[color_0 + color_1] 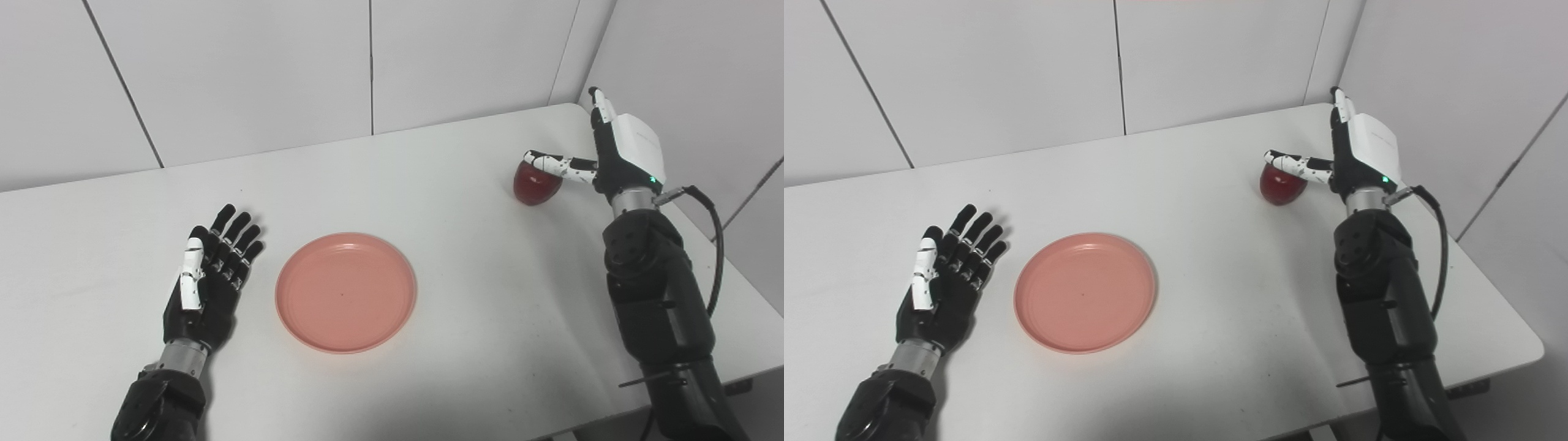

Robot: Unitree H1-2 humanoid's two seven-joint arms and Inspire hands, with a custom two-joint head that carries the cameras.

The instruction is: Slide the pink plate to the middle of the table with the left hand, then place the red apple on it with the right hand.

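A: Where does the round red apple [536, 184] lie?

B: At the far right of the white table [465, 294], just left of the right hand [615, 156]; that hand is spread, thumb over the fruit, nothing gripped.

A: And the shallow pink plastic plate [346, 291]?

B: Mid-table, well left of the apple. The left hand [208, 278] rests beside it, fingers straight, empty.

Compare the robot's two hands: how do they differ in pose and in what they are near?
The left hand is tilted thumb side up, palm inward, beside the plate without touching it; the right hand stands upright at the apple. The left thumb lies along its palm; the right thumb reaches over the apple's top. Both are open, fingers straight, holding nothing.
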